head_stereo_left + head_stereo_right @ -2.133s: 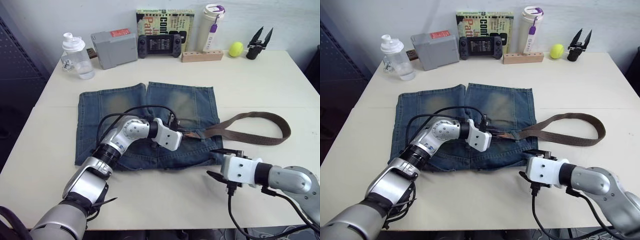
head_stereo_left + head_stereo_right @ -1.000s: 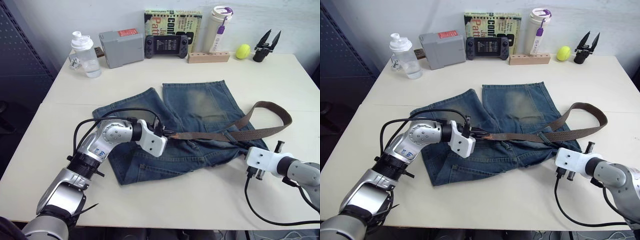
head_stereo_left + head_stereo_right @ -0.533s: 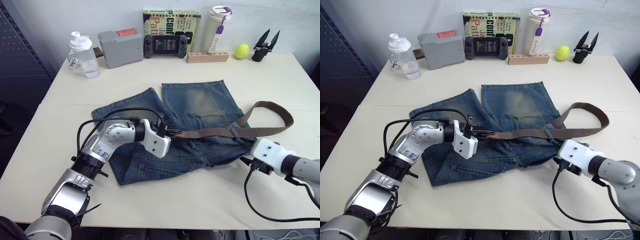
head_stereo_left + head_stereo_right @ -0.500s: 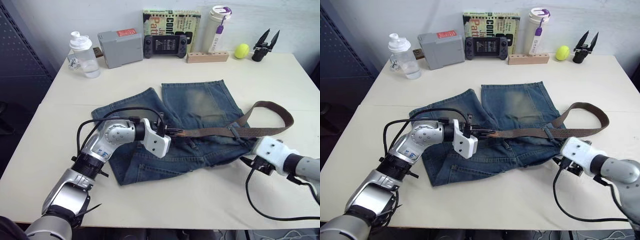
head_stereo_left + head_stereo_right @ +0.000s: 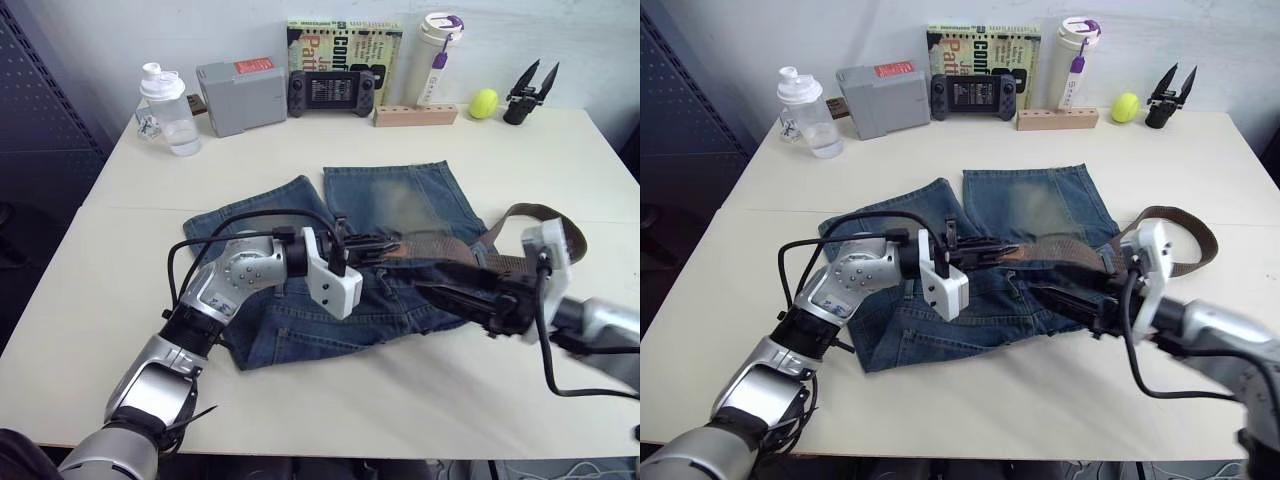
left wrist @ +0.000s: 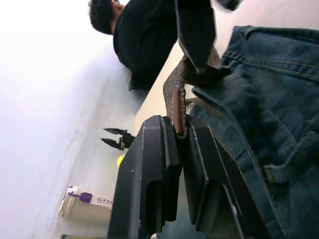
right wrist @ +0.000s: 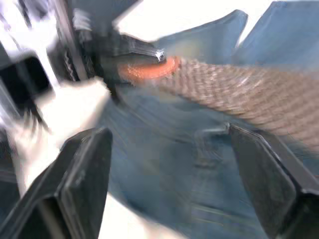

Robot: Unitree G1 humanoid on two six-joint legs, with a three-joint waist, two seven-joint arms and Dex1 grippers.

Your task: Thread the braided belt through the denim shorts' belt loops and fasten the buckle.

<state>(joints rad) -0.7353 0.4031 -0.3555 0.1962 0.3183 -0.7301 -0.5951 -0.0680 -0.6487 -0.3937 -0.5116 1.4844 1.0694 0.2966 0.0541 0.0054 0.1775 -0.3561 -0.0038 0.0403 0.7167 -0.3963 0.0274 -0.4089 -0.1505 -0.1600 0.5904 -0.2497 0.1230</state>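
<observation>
Your left gripper (image 5: 378,243) pinches the tan end of the braided belt (image 5: 1060,246) over the denim shorts (image 5: 400,200), which lie mid-table. Your right gripper (image 5: 1055,296) has its fingers spread wide, just right of it, above the shorts' near right edge

denim shorts (image 5: 400,215): 1
braided belt (image 5: 440,245): 1
grippers: 2, left gripper (image 5: 385,245), right gripper (image 5: 1050,297)
bottles: 2, shaker bottle (image 5: 165,110), white tumbler (image 5: 437,55)
grey box (image 5: 240,95): 1
game console (image 5: 325,90): 1
book (image 5: 345,45): 1
wooden block (image 5: 415,114): 1
yellow ball (image 5: 484,102): 1
spare black gripper (image 5: 522,92): 1
</observation>
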